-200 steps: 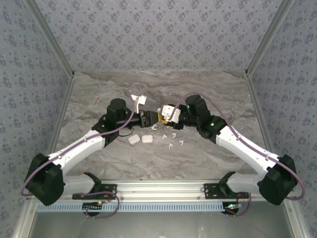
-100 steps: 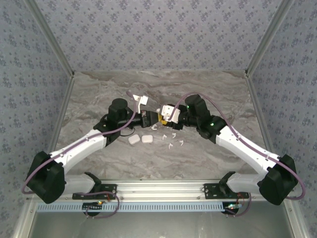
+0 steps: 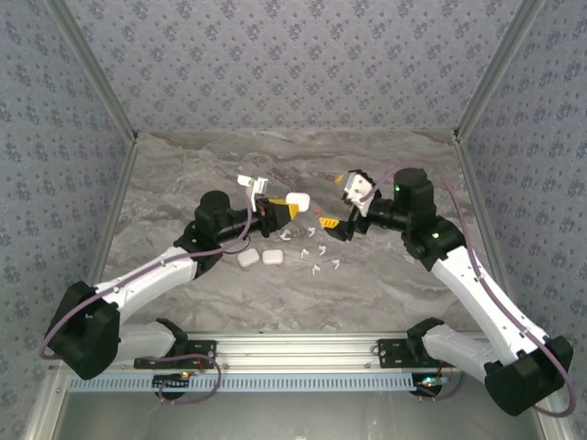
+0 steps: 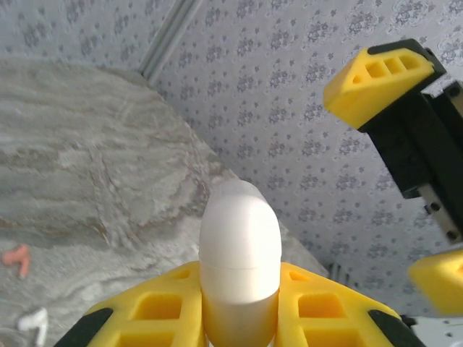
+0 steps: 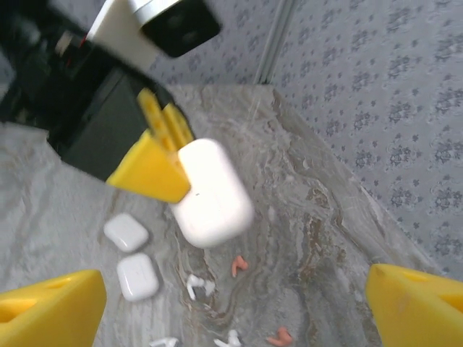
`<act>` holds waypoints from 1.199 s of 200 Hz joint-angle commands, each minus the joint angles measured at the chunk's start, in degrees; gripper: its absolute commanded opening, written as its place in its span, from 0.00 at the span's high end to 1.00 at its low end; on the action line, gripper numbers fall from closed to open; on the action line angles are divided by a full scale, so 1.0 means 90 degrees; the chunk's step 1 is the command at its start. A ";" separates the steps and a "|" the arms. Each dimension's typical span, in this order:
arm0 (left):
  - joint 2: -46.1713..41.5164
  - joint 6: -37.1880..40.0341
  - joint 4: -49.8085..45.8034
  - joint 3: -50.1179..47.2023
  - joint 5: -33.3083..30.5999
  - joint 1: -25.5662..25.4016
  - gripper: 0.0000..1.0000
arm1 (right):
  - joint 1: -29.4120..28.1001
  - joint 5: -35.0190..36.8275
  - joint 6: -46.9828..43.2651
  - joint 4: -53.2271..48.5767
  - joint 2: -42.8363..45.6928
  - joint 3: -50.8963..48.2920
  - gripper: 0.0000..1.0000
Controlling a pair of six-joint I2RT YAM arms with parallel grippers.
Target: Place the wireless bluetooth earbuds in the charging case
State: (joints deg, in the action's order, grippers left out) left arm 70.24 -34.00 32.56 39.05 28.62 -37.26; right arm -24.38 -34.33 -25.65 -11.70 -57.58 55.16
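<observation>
A closed white charging case (image 3: 295, 200) (image 4: 239, 246) (image 5: 213, 192) hangs above the table, lid end outward. My left gripper (image 3: 281, 209) (image 4: 239, 293) is shut on its lower half, a yellow finger (image 5: 148, 170) on each side. To the case's right my right gripper (image 3: 336, 222) (image 5: 233, 296) stands open and apart from it, with nothing between its fingers (image 4: 380, 75). On the table below lie several white earbuds (image 3: 320, 248) (image 5: 197, 285) and two red earbuds (image 5: 239, 265) (image 5: 281, 336), one red earbud (image 4: 19, 259) just past the case.
Two more closed white cases (image 3: 248, 259) (image 3: 271, 258) (image 5: 125, 232) (image 5: 137, 276) lie side by side left of the earbuds. The marble table (image 3: 394, 284) is walled by patterned panels at the back and sides.
My right gripper has opened, let go of the case and drawn back to the right. My left gripper has shut on the case and now holds it alone.
</observation>
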 commanded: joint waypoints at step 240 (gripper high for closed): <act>-0.0363 0.3505 0.0428 -0.0012 0.0532 -0.0568 1.00 | 0.0091 -0.0435 0.1212 0.0344 -0.1025 0.0622 0.06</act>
State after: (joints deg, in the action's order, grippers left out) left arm 68.14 -4.67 34.59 38.09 32.18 -41.74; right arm -23.99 -39.42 -13.85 -5.78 -66.43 58.48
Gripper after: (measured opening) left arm 0.199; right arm 0.942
